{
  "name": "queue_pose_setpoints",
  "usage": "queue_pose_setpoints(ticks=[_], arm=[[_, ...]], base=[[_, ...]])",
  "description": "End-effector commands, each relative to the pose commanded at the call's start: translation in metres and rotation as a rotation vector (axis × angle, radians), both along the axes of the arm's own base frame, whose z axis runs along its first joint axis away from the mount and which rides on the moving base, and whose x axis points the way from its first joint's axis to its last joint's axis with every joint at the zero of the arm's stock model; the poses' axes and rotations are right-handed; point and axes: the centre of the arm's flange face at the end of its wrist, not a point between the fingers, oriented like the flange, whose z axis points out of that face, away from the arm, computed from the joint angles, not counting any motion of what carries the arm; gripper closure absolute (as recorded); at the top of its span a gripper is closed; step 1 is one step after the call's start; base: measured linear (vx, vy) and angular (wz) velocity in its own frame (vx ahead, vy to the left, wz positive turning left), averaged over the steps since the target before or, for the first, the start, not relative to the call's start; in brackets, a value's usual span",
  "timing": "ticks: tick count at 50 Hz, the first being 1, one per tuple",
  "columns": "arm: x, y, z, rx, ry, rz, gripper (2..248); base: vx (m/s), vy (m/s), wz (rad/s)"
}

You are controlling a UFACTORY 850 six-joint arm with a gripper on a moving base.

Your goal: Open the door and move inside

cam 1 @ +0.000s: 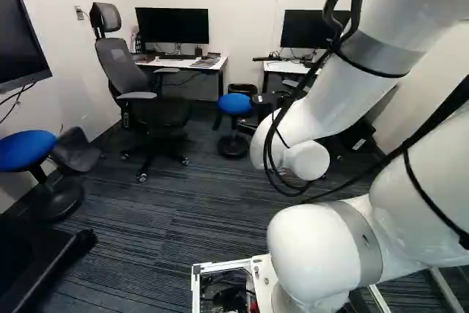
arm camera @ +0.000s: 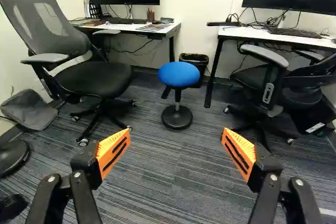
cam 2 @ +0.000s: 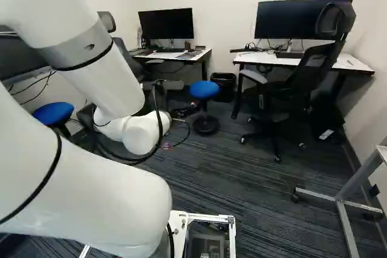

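No door shows in any view, so it probably lies behind. Two white surfaces (arm camera: 124,26) (arm camera: 252,33) back onto the wall (arm camera: 199,3), likely to save room; a blue stool (arm camera: 179,74) stands near. The tool (arm camera: 175,132) is spread wide, gripping nothing, perhaps its handle work done.

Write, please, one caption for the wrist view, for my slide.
The open tool faces a blue stool standing between two office chairs, with two desks behind.

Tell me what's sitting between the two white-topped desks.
A black bin stands in the gap between them, and a stool with a round blue seat stands just in front of it. The wrist view shows both.
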Motion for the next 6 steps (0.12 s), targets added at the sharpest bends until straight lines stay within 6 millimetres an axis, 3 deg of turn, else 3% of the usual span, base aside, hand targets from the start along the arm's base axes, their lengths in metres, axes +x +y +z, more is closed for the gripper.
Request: queue_pose_setpoints(ticks=[6], arm=[[0.0000, 0.0000, 0.0000, 0.000, 0.000, 0.000, 3]], base=[[0.000, 0.000, 0.000]])
